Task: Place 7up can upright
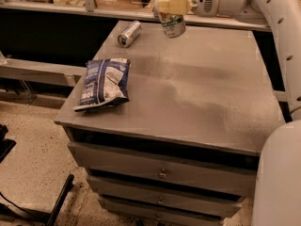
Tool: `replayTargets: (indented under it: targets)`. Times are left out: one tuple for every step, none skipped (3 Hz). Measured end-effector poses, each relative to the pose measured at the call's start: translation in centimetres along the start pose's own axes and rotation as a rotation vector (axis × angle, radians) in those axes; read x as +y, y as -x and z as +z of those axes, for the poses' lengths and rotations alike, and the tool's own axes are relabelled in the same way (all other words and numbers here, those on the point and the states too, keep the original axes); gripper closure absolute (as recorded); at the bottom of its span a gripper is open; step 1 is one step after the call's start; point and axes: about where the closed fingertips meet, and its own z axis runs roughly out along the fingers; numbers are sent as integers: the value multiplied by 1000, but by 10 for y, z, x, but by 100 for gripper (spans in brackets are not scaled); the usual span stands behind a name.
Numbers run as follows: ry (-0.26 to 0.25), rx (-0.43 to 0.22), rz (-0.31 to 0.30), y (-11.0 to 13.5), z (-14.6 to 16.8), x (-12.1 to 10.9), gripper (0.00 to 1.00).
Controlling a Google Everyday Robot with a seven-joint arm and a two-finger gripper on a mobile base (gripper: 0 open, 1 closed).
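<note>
Up at the far edge of the cabinet top (pixel 202 93), the gripper (pixel 171 6) hangs at the end of the white arm (pixel 277 13), which reaches in from the right. Its pale yellowish fingers (pixel 181 4) are clamped on the upper end of the 7up can (pixel 172 24). The can hangs below them close to upright, with only a slight lean. Its silver body and green markings face the room, and its lower end is over the back strip of the grey surface. The base is well clear of the top.

To the left of the held can, and apart from it, a plain silver can (pixel 129 34) lies on its side near the back left corner, one round end turned toward the front. Further forward on the left, a blue and white snack bag (pixel 104 83) lies flat, its lower edge reaching the cabinet's front left edge.

Below the top, a stack of drawers (pixel 162 173) with small round knobs faces the front. The cabinet stands on a speckled floor (pixel 28 140).
</note>
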Motion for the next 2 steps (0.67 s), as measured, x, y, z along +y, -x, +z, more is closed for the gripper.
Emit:
replayTargets:
  targets:
    - [78, -44, -34, 8, -10, 12, 100]
    - [102, -39, -43, 5, -25, 17, 100]
